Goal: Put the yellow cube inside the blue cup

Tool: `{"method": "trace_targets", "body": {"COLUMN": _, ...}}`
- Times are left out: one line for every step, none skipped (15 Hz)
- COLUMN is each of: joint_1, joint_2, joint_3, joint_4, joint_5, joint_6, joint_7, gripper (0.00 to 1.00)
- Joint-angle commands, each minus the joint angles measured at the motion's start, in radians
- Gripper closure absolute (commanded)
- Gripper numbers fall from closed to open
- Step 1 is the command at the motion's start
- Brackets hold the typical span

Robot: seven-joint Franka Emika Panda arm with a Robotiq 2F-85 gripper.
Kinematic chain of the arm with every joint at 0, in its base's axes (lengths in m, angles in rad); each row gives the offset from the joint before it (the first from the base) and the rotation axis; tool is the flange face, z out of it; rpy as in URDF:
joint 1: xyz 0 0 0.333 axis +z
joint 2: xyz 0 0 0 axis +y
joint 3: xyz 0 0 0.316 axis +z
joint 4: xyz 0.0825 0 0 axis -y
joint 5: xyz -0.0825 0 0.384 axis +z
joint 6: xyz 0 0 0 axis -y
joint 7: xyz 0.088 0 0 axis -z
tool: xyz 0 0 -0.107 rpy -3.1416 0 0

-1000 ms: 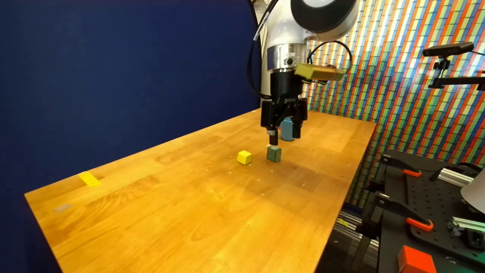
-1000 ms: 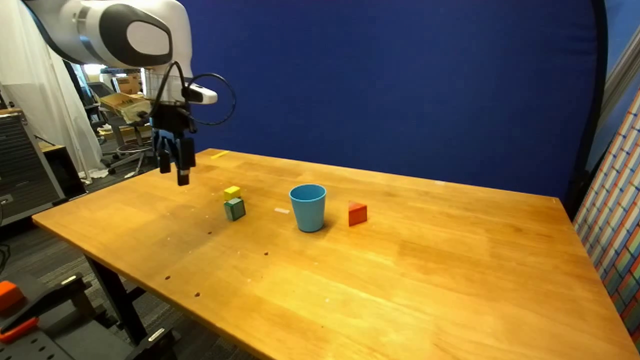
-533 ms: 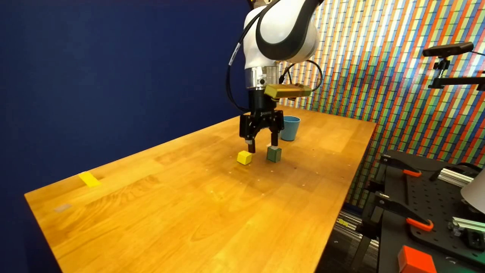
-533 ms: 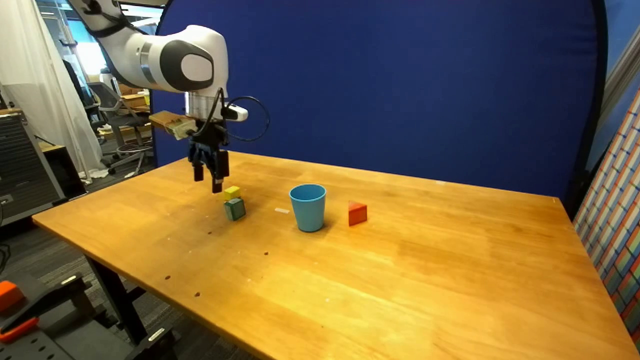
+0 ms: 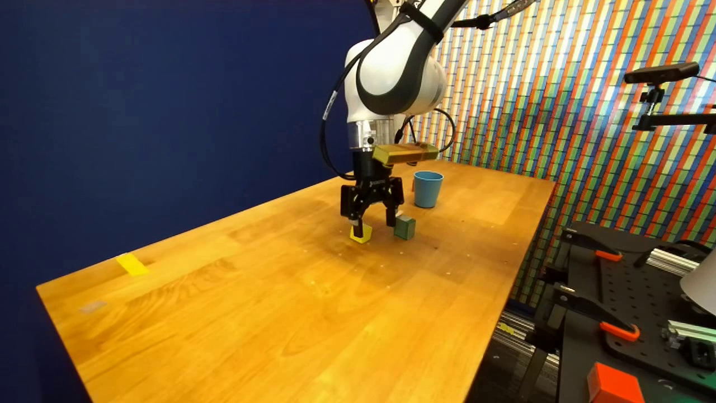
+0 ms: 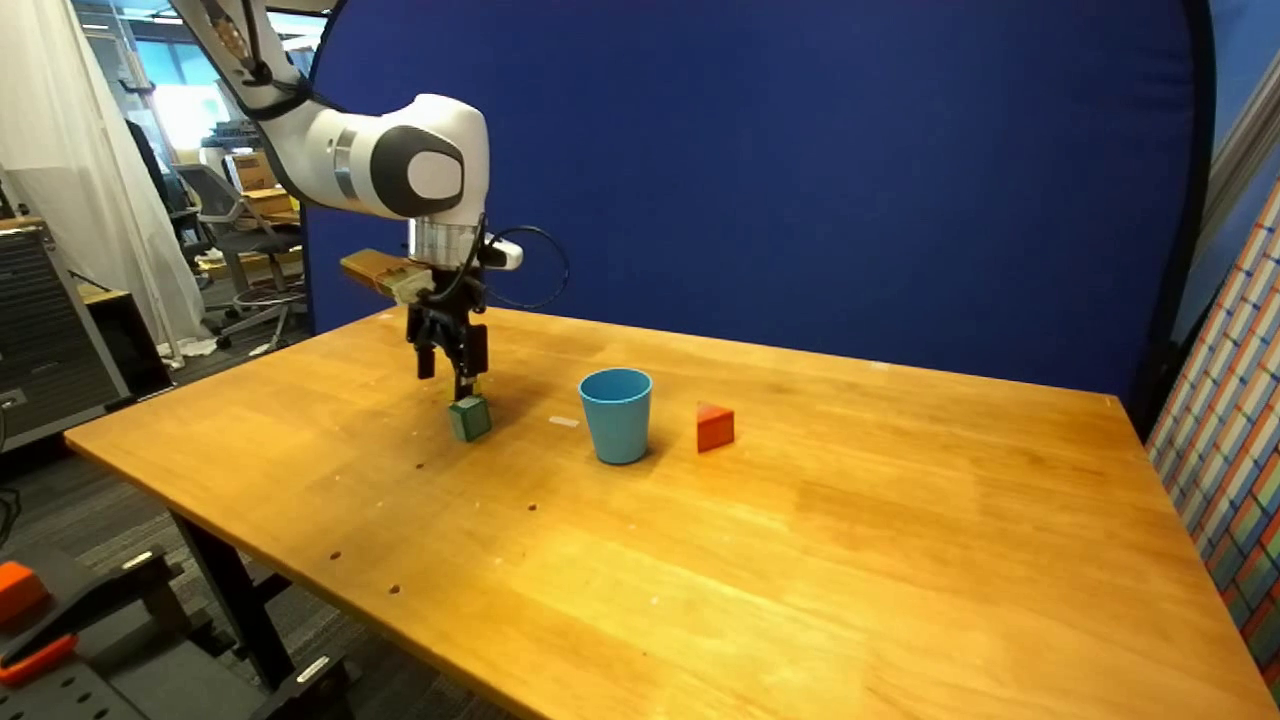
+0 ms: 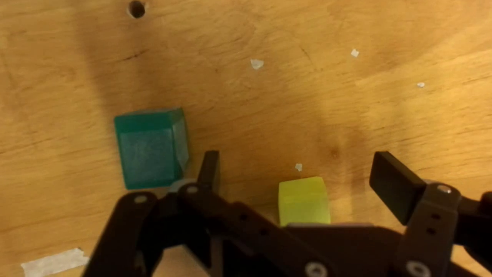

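Observation:
The yellow cube sits on the table between my spread fingers in the wrist view, its lower part hidden by the gripper body. In an exterior view a finger partly covers the yellow cube. In an exterior view it is almost wholly hidden behind a finger and the green cube. My gripper is open and empty, low over the cube, with gaps on both sides; it also shows in both exterior views. The blue cup stands upright, apart from the gripper; it shows in both exterior views.
A dark green cube lies close beside one finger; it shows in both exterior views. A red block lies beyond the cup. Yellow tape is stuck near a table edge.
My gripper has moved down and across the table to the yellow cube, staying open. The cubes, cup and red block have not moved.

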Motion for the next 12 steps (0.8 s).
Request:
{"method": "trace_targets", "body": {"joint_1": 0.021, "joint_2": 0.057, "joint_3": -0.03, "joint_4": 0.083, "joint_5": -0.027, "joint_6": -0.034, "joint_7": -0.02, "gripper": 0.27}}
{"method": "trace_targets", "body": {"joint_1": 0.024, "joint_2": 0.066, "joint_3": -0.034, "joint_4": 0.093, "joint_5": -0.033, "joint_6": -0.031, "joint_7": -0.021, "gripper": 0.34}}
{"method": "trace_targets", "body": {"joint_1": 0.028, "joint_2": 0.075, "joint_3": -0.038, "joint_4": 0.104, "joint_5": -0.042, "joint_6": -0.032, "joint_7": -0.019, "gripper": 0.44}}
{"method": "trace_targets", "body": {"joint_1": 0.031, "joint_2": 0.081, "joint_3": -0.041, "joint_4": 0.111, "joint_5": -0.047, "joint_6": -0.031, "joint_7": -0.019, "gripper": 0.51}}
{"method": "trace_targets", "body": {"joint_1": 0.033, "joint_2": 0.083, "joint_3": -0.042, "joint_4": 0.114, "joint_5": -0.049, "joint_6": -0.03, "joint_7": -0.019, "gripper": 0.58}}
{"method": "trace_targets", "body": {"joint_1": 0.037, "joint_2": 0.081, "joint_3": -0.047, "joint_4": 0.114, "joint_5": -0.059, "joint_6": -0.031, "joint_7": -0.016, "gripper": 0.67}}
{"method": "trace_targets", "body": {"joint_1": 0.04, "joint_2": 0.067, "joint_3": -0.051, "joint_4": 0.107, "joint_5": -0.065, "joint_6": -0.038, "joint_7": -0.012, "gripper": 0.73}}
{"method": "trace_targets", "body": {"joint_1": 0.037, "joint_2": 0.054, "joint_3": -0.052, "joint_4": 0.096, "joint_5": -0.062, "joint_6": -0.033, "joint_7": -0.008, "gripper": 0.81}}
{"method": "trace_targets", "body": {"joint_1": 0.033, "joint_2": 0.027, "joint_3": -0.054, "joint_4": 0.071, "joint_5": -0.054, "joint_6": -0.024, "joint_7": -0.001, "gripper": 0.89}}
{"method": "trace_targets", "body": {"joint_1": 0.033, "joint_2": 0.008, "joint_3": -0.062, "joint_4": 0.056, "joint_5": -0.055, "joint_6": -0.023, "joint_7": 0.009, "gripper": 0.84}}
{"method": "trace_targets", "body": {"joint_1": 0.037, "joint_2": -0.023, "joint_3": -0.08, "joint_4": 0.034, "joint_5": -0.064, "joint_6": -0.016, "joint_7": 0.032, "gripper": 0.84}}
{"method": "trace_targets", "body": {"joint_1": 0.039, "joint_2": -0.05, "joint_3": -0.098, "joint_4": 0.016, "joint_5": -0.072, "joint_6": -0.014, "joint_7": 0.051, "gripper": 0.84}}
